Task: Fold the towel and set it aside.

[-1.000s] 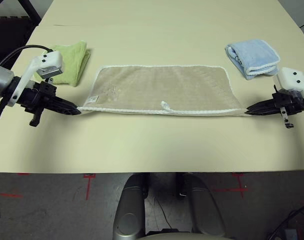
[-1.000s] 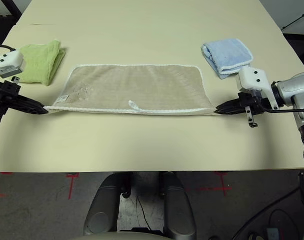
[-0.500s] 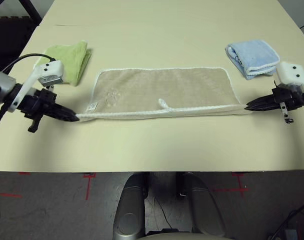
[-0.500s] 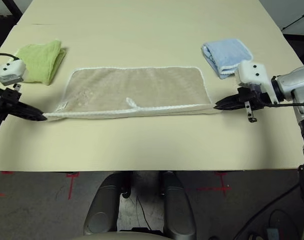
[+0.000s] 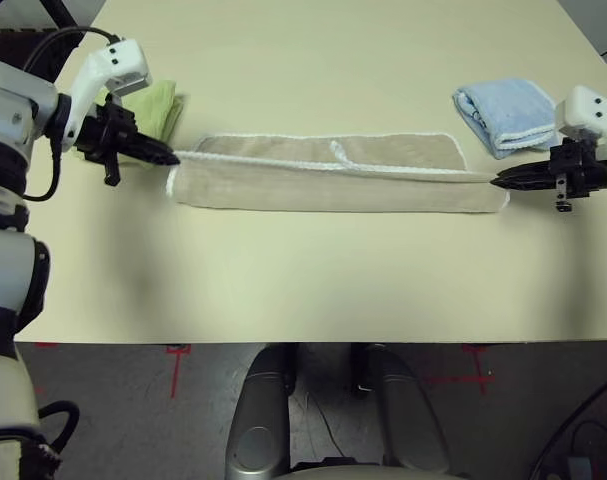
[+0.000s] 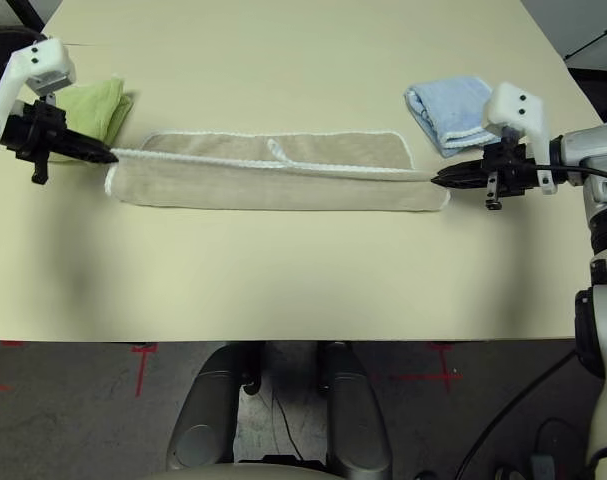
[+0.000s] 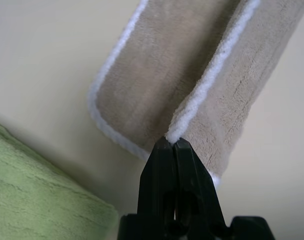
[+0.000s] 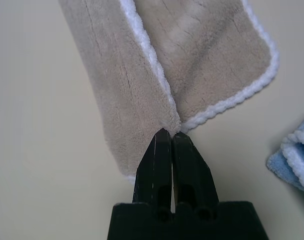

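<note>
The towel (image 5: 333, 185) lies across the middle of the table (image 5: 303, 290) as a long, narrow band, stretched from my left side to my right, with one long layer doubled over the other. Its near long edge is a plain fold; its white-stitched edge runs along the top of the band, and a small white loop (image 5: 338, 151) sits on that edge near the middle.

My left gripper (image 5: 166, 158) has its fingers pressed together on the white edge at the towel's left end. My right gripper (image 5: 499, 182) is likewise clamped on the white edge at the right end.

Just behind my left gripper, near the table's left edge, lies a green towel (image 5: 155, 105). Behind my right gripper, near the right edge, a folded blue towel (image 5: 505, 113) rests apart from the tan one.
</note>
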You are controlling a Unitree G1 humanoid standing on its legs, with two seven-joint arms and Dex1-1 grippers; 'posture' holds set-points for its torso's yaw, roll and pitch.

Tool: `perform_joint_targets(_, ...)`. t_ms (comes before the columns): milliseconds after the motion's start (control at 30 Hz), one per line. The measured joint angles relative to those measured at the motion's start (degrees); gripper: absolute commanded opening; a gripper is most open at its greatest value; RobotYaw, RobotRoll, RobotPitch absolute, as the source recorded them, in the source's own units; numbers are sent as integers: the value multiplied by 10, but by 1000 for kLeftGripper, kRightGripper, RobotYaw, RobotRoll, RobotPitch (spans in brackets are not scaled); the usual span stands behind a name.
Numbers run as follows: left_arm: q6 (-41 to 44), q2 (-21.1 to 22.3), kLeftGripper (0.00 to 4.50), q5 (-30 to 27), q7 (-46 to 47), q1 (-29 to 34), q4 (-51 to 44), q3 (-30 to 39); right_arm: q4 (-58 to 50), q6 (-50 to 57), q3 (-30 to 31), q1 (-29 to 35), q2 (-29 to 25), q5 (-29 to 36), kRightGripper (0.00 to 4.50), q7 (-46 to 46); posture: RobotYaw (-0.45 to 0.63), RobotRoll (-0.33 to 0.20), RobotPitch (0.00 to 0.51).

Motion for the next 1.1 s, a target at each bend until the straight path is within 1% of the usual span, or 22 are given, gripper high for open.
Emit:
perform_joint_targets(67, -1, -11, 23, 17, 14, -4, 13, 16, 16, -8, 0, -6, 12, -9, 0, -31, 36, 0, 261)
perform_joint_targets(267, -2, -13, 23, 58, 24, -13, 23, 44, 62, -35, -20, -47, 41, -20, 0, -121, 35, 0, 260)
perform_joint_targets(433, -1, -13, 23, 78, 26, -9, 23, 63, 85, -44, -35, -75, 59, -25, 0, -163, 39, 0, 260)
perform_joint_targets(600, 6, -18, 23, 88, 54, 2, 24, 85, 89, -44, -35, -80, 71, -36, 0, -181, 43, 0, 260)
perform_joint_targets(800, 7, -42, 23, 96, 123, 4, 29, 108, 89, -42, -35, -78, 88, -51, 0, -202, 40, 0, 262)
perform_joint_targets(1100, 0, -52, 23, 111, 151, 4, 43, 125, 81, -22, -38, -77, 89, -54, 0, -208, 37, 0, 260)
